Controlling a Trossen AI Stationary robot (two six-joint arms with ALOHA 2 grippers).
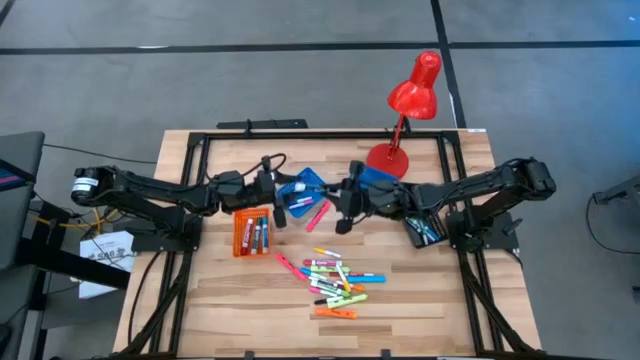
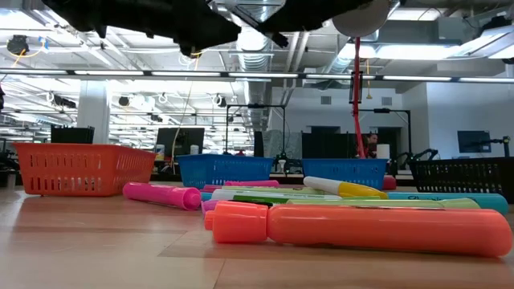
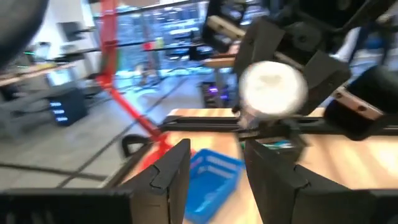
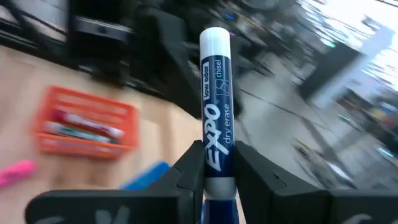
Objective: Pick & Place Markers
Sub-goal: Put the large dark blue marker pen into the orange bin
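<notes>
One blue marker (image 4: pixel 217 106) sits clamped in right gripper (image 4: pixel 219 163).

We see both dark arms reaching inward over the counter from its two sides, their wrists close together near the middle, toward the back. The left end effector (image 1: pixel 278 190) points at the right one, its two fingers (image 3: pixel 168 171) spread apart with nothing between them. The right end effector (image 4: pixel 219 163) faces back toward the left arm, its fingers clamped on a blue-labelled dry-erase marker (image 4: pixel 216 106) that stands out past the fingertips.
</notes>
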